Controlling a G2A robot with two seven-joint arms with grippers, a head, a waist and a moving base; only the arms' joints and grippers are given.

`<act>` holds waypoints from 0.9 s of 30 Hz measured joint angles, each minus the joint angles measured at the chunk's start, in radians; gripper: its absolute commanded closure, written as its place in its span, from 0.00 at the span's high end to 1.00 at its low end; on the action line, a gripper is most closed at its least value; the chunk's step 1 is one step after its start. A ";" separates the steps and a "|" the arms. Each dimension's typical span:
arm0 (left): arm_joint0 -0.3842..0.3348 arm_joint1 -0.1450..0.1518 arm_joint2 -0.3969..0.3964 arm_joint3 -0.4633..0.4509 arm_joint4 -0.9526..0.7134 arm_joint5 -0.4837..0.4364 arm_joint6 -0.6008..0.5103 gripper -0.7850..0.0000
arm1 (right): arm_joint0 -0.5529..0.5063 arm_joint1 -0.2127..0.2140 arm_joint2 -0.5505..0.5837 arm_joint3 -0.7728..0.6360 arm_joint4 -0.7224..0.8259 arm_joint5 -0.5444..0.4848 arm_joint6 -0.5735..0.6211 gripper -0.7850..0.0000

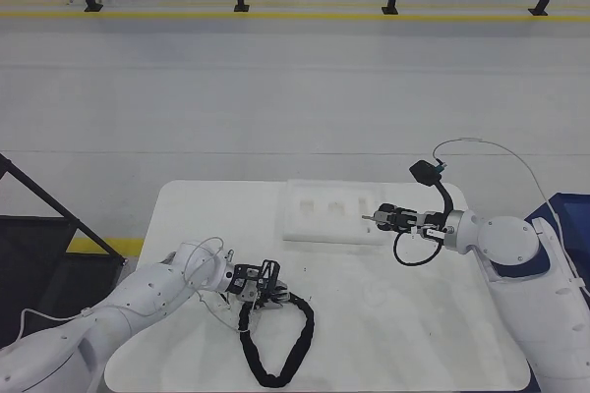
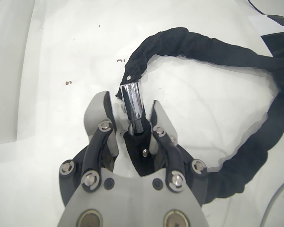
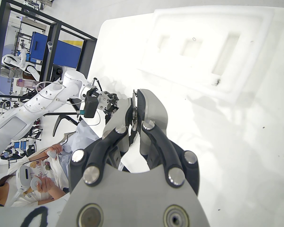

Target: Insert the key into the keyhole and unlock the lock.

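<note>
We have the lock [image 2: 132,102] left of the desk's middle, and what a thing it is: a short chrome cylinder, bright and mirror-smooth, with a thick black fabric sleeve [image 2: 227,48] joining it at each end, each end pinned by a small rivet. The sleeve swings out in a wide loop across the white desk [image 1: 423,324] and reaches nearly to the edge nearest the robot. The left gripper [image 2: 131,100] straddles the cylinder, its jaws apart. We see a strip of desk between one finger and the chrome, while the other finger sits close against the sleeve end. The cylinder's long axis runs in line with those fingers and points away from the wrist. Its near end sinks into the sleeve between the finger bases, and we cannot tell where the keyhole lies. Over at the far edge, the right gripper [image 3: 135,96] hangs above the right end of the white foam tray [image 1: 305,231], well apart from the lock. It is clamped tight on the key [image 3: 134,113]. We catch the key edge-on, a thin metal sliver with a round piece pressed between the pads. Its long axis follows the fingers. A little metal shows past the fingertips, and most of the rest is hidden by the pads.
</note>
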 measured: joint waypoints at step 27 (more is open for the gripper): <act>-0.080 0.054 -0.208 -0.228 -0.230 -0.119 0.026 0.00 | 0.016 0.014 0.023 -0.069 0.033 0.046 0.124 0.00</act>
